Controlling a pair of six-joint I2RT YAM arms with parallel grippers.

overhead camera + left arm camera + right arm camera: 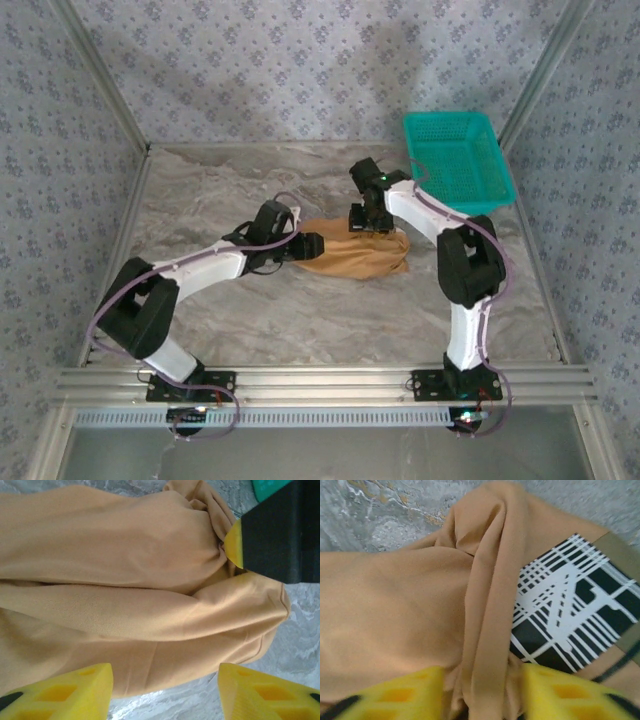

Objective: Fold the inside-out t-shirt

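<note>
The inside-out t-shirt (pixel 362 256) lies crumpled in a tan heap at the middle of the table. My left gripper (pixel 316 244) is at the heap's left edge. In the left wrist view it (pixel 165 682) stands open, its yellow fingers (pixel 75 690) wide apart just short of the cloth (pixel 125 580). My right gripper (pixel 362 224) is down on the heap's far side. In the right wrist view it (pixel 482 682) is closing on a raised fold of the shirt (pixel 490 605), beside a black-and-white print (pixel 570 610).
A teal basket (pixel 462 160) stands at the back right, close behind the right arm; its corner (pixel 265 487) shows in the left wrist view. Patterned walls with metal posts enclose the marbled table (pixel 220 190). The aluminium rail (pixel 320 380) runs along the near edge.
</note>
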